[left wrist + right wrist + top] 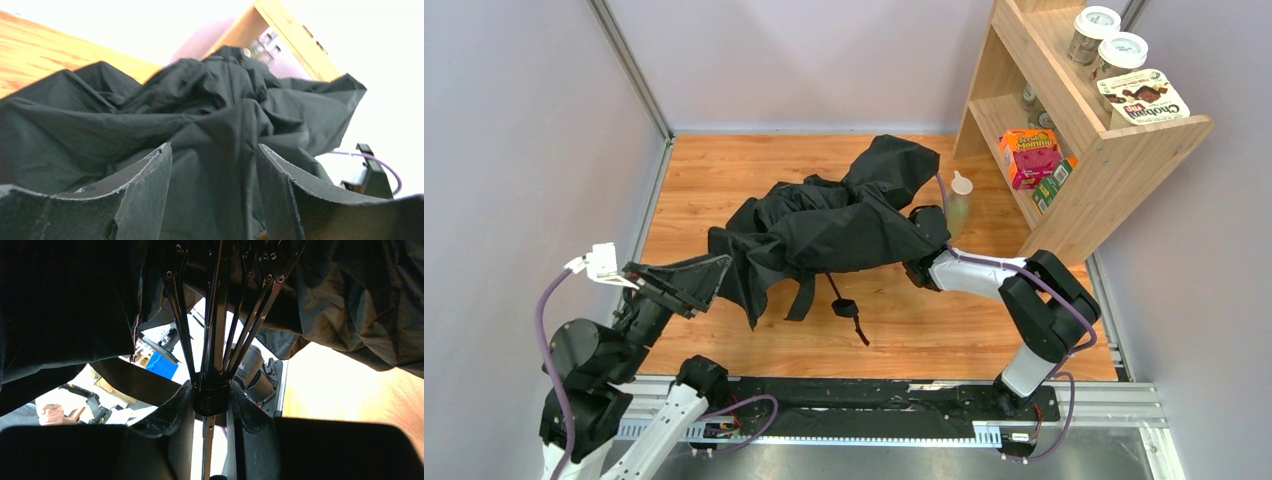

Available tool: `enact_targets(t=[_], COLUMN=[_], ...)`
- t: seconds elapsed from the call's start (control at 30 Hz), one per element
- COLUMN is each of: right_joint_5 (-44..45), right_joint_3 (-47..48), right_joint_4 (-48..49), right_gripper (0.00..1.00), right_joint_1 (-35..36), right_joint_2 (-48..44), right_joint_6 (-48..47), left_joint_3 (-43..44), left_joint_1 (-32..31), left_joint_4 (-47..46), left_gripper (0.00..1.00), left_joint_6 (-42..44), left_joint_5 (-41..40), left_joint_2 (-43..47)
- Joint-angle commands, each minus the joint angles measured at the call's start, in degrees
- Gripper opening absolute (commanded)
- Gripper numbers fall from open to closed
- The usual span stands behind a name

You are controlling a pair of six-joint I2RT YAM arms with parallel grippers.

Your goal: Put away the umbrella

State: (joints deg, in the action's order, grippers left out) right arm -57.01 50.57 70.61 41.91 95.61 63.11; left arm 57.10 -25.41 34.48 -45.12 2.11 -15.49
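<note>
The umbrella (824, 225) lies half-collapsed on the wooden table, a crumpled heap of black canopy. Its knob handle with loop strap (845, 307) sticks out toward the near side. My left gripper (720, 280) is open at the canopy's left edge. In the left wrist view, folds of fabric (215, 100) fill the gap between its fingers (145, 185). My right gripper (921, 262) reaches under the canopy's right side. In the right wrist view it (212, 387) is shut on the umbrella's black runner (212, 400), around the thin shaft (207, 450), with the ribs (220, 305) fanning out above.
A wooden shelf unit (1114, 150) stands at the back right, holding jars (1094, 30), a snack box (1144, 95) and an orange-pink box (1030, 155). A small bottle (959, 205) stands by the canopy's right end. Grey walls enclose the left and back.
</note>
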Motion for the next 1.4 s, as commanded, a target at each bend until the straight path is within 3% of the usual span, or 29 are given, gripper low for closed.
enact_targets(t=[0.0,0.23,0.3,0.4,0.6,0.77,1.0,1.2,1.37], right_joint_5=[-4.4,-10.2,-10.6,-10.7,-10.7,-9.3,-7.0,-6.9,-6.1], right_joint_3=[3.3,2.6,2.2,2.0,3.0,3.0,3.0,3.7,4.0], right_joint_4=[16.3,12.8,9.0,3.2,-8.8,-12.6,-13.5,-16.2,-18.7], right_gripper=[0.00,0.00,0.00,0.00,0.00,0.00,0.00,0.00,0.00], right_joint_1=[-0.1,-0.1,-0.1,0.1,0.7,0.7,0.7,0.8,0.8], right_joint_2=[-1.7,-4.9,-6.6,-9.2,-12.5,-12.9,-12.4,-12.6,-13.0], right_joint_6=[-0.7,-5.4,-8.3,-12.8,-21.3,-24.1,-24.8,-26.5,-28.3], left_joint_3=[1.4,13.5,15.0,14.2,6.0,2.8,1.7,4.7,5.1], left_joint_1=[-0.1,-0.1,-0.1,-0.1,0.0,-0.1,-0.1,-0.1,-0.1], left_joint_4=[2.3,6.9,6.8,2.0,-15.9,-23.9,-18.5,-15.4,-13.6], left_gripper=[0.69,0.70,0.70,0.70,0.71,0.71,0.72,0.72,0.72], left_joint_6=[-1.5,1.3,1.9,1.6,-0.8,0.2,4.3,2.9,2.9], left_joint_5=[-9.1,-7.7,-2.5,10.5,22.4,28.6,17.8,21.7,20.0], left_joint_2=[1.1,-8.2,-12.7,-18.2,-18.4,-17.0,-9.8,-16.8,-18.4])
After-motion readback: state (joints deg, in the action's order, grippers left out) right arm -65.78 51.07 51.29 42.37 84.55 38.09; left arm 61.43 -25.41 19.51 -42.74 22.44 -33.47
